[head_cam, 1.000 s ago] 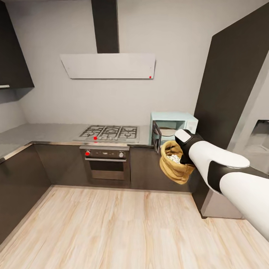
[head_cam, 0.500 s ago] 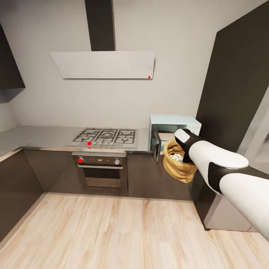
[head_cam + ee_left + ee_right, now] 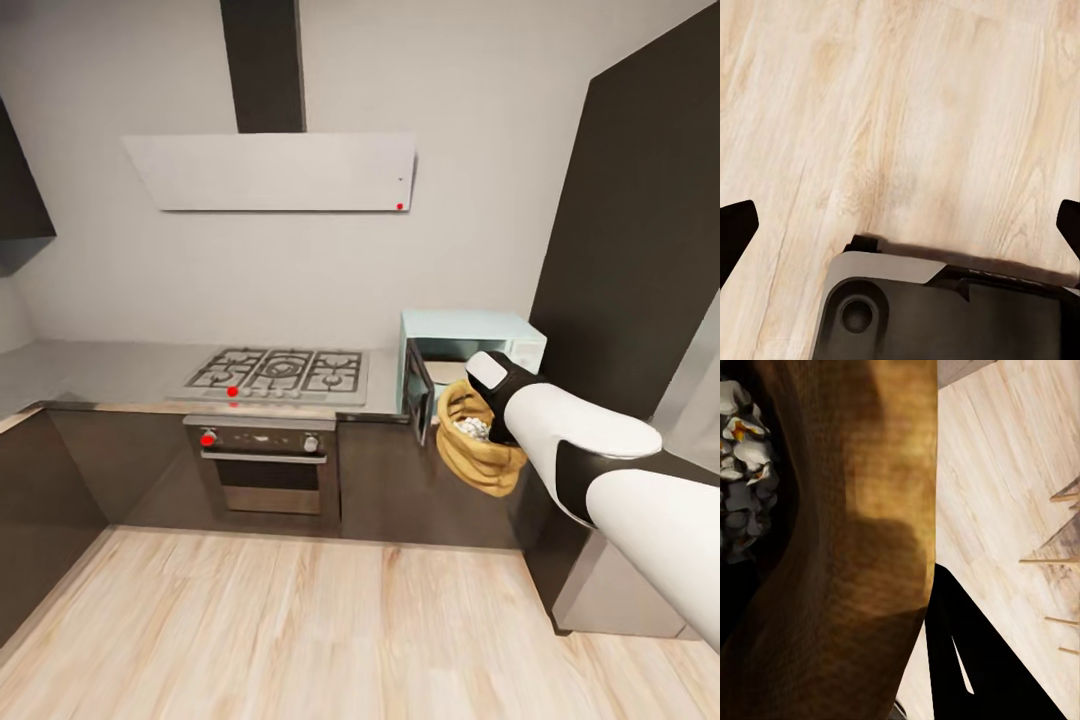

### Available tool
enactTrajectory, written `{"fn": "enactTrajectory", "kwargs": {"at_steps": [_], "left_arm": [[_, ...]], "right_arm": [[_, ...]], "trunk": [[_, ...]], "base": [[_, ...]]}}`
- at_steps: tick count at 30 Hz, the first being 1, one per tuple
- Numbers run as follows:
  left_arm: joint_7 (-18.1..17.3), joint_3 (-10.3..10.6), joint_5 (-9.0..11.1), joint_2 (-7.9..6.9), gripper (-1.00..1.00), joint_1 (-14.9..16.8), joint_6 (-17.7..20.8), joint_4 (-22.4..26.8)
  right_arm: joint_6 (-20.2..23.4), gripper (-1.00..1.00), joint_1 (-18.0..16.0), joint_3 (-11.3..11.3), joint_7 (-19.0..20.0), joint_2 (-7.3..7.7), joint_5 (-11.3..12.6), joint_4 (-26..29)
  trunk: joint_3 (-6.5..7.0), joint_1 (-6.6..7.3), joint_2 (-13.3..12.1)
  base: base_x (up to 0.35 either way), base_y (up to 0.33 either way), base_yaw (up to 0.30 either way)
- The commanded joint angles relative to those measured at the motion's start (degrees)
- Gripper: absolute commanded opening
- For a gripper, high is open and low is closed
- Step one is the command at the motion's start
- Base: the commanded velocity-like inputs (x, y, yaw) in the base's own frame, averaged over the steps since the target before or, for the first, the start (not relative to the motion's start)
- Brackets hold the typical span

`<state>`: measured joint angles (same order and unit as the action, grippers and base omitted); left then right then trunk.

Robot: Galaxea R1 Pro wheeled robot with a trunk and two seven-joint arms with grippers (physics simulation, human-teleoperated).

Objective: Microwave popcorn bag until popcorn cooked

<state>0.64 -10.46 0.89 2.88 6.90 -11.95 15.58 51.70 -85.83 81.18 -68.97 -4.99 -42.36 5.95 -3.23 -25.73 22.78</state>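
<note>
We hold the popcorn bag [image 3: 478,450] up in the air with our right gripper [image 3: 490,398]. Its fingers are closed tight on the bag's rolled rim. The bag hangs just in front of the microwave [image 3: 470,355], which sits at the right end of the countertop [image 3: 120,372] with its door [image 3: 418,388] open. White popcorn [image 3: 471,428] sits inside the bag. Our left gripper [image 3: 900,225] hangs over the wood floor [image 3: 907,112] with its fingers wide apart, holding nothing.

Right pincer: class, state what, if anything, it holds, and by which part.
The right pincer holds the soft tan burlap popcorn bag by its rolled rim, on the side nearest the arm.
</note>
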Motion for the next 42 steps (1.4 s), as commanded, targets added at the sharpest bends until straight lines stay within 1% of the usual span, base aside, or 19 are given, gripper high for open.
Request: {"fn": "enactTrajectory", "kwargs": {"at_steps": [1,7,12,17,25,26,27,30,32,35,40,42], "left_arm": [[0.1,-0.1,0.1,0.02,1.0,0.0,-0.2,0.0],[0.1,0.0,0.1,0.02,1.0,0.0,-0.2,0.0],[0.1,0.0,0.1,0.02,1.0,0.0,-0.2,0.0],[0.1,0.0,0.1,0.02,1.0,0.0,-0.2,0.0],[0.1,0.0,0.1,0.02,1.0,0.0,-0.2,0.0],[0.1,0.0,-0.2,-0.2,1.0,-0.2,0.2,-0.4],[0.1,0.0,-0.2,-0.18,1.0,-0.2,0.5,-0.7],[0.0,0.0,-0.2,-0.27,1.0,-0.1,0.7,-1.4],[0.0,0.0,-0.2,-0.7,1.0,-0.1,0.7,-1.8],[0.0,-0.1,-0.2,-0.9,1.0,0.0,0.8,-1.9],[-0.1,0.0,-0.2,-0.95,1.0,-0.2,1.8,-2.0],[0.0,0.0,-0.2,-0.95,1.0,-0.3,1.8,-2.0]], "right_arm": [[0.1,-1.0,0.0,0.3,-0.2,-0.04,-0.2,0.1],[0.1,-1.0,0.1,0.1,-0.7,0.21,-0.2,0.6],[0.1,-1.0,0.5,-2.5,-1.1,0.31,-0.3,0.6],[0.1,-1.0,0.7,-3.2,-0.9,0.96,-0.2,0.5],[0.1,-1.0,0.8,-3.6,-0.4,1.02,-0.1,0.2],[0.7,-1.0,0.4,-3.4,-0.7,1.24,-0.6,0.1],[1.2,-1.0,0.1,-3.7,-0.8,1.12,-0.9,0.1],[2.8,-1.0,-0.9,-4.1,-0.7,1.2,-0.9,0.1],[3.8,-1.0,-1.5,-4.2,-0.5,1.43,-1.1,0.2],[5.4,-1.0,-2.5,-4.3,-0.5,1.68,-1.1,0.3],[7.9,-1.0,-2.7,-4.3,-0.5,1.82,-1.1,0.2],[8.3,-1.0,-2.6,-4.3,-0.5,1.83,-1.1,0.3]], "trunk": [[-0.13,-0.06,0.1],[-0.13,-0.06,0.1],[-0.13,-0.06,0.1],[-0.13,-0.06,0.1],[-0.13,-0.06,0.1],[-0.13,-0.06,0.1],[-0.13,-0.06,0.1],[-0.13,-0.06,0.1],[-0.13,-0.06,0.1],[-0.13,-0.06,0.1],[-0.13,-0.06,0.1],[-0.13,-0.06,0.1]], "base": [[0.162,0.0,0.0],[0.032,0.0,0.0],[0.046,-0.006,0.0],[0.294,-0.064,0.0],[0.327,-0.071,0.0],[0.0,0.0,0.0],[0.0,0.0,0.0],[0.0,0.0,0.0],[0.0,0.0,0.0],[0.088,0.0,0.0],[0.12,0.0,0.0],[0.012,0.0,0.0]]}}
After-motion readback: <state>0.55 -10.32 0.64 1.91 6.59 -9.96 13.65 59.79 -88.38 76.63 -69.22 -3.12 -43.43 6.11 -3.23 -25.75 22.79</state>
